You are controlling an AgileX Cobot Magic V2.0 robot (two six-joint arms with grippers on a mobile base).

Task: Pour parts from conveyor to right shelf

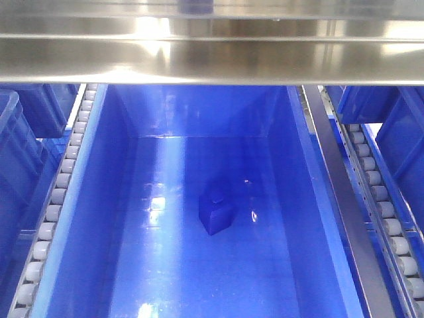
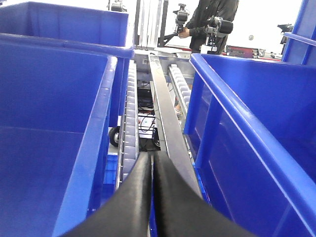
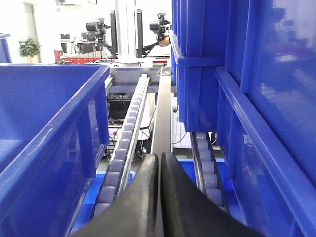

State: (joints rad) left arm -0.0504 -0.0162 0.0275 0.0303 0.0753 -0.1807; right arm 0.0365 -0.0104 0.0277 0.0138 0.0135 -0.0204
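Left end effector (image 2: 151,197) between blue bins (image 2: 59,123)

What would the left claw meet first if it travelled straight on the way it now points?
Probably nothing soon: the shut left claw points along the grey metal rail between two blue bins, and that gap looks free. Depth is unclear; it may graze the rail.
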